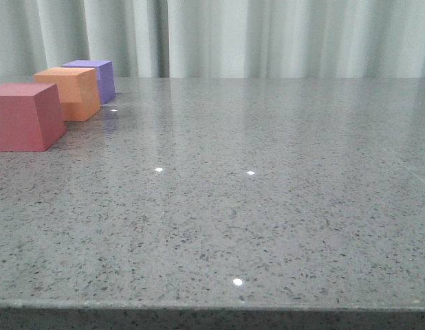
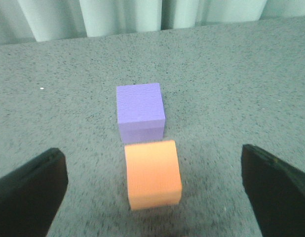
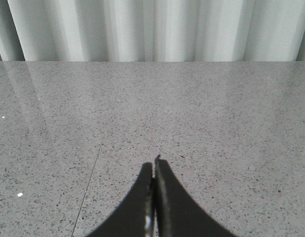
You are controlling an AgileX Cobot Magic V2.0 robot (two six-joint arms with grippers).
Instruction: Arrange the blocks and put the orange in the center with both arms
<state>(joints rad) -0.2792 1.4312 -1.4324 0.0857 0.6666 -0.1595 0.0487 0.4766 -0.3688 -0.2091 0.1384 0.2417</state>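
Three cubes stand in a line at the far left of the grey table. The pinkish-red cube [image 1: 23, 115] is nearest, the orange cube [image 1: 71, 92] is in the middle, and the purple cube [image 1: 94, 78] is farthest. No gripper shows in the front view. In the left wrist view my left gripper [image 2: 155, 185] is wide open, its black fingers [image 2: 29, 190] either side of the orange cube [image 2: 152, 174] and well apart from it, with the purple cube [image 2: 140, 111] just beyond. My right gripper [image 3: 153, 165] is shut and empty over bare table.
The speckled grey tabletop [image 1: 267, 192] stretches to the right of the cubes. A pale curtain [image 1: 267, 34] hangs behind the table's far edge. The table's front edge [image 1: 212, 306] runs along the bottom of the front view.
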